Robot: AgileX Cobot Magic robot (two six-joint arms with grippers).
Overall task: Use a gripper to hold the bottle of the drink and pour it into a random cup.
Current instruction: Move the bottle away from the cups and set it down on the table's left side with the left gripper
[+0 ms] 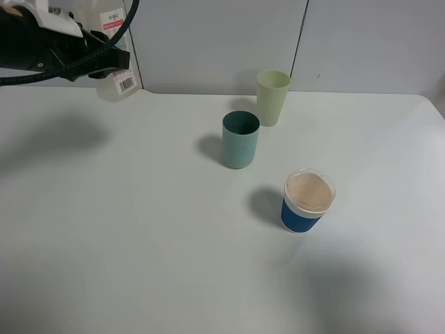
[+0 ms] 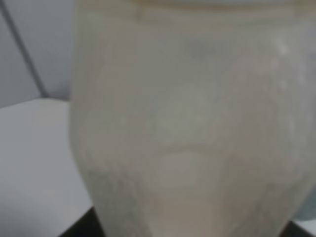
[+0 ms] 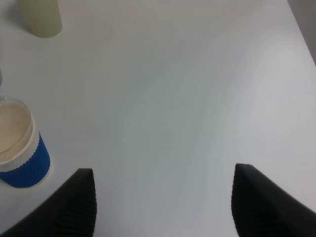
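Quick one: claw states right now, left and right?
Left claw: closed on the bottle.
Right claw: open, holding nothing.

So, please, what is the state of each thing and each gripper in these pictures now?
Left black gripper: shut on the small translucent plastic bottle.
The bottle: in the air, off the white table.
Teal tumbler: upright, looks empty.
Pale yellow-green tumbler: upright, open top.
Blue-sleeved cup: upright, clear lid on.
Right black gripper: open, holds nothing.
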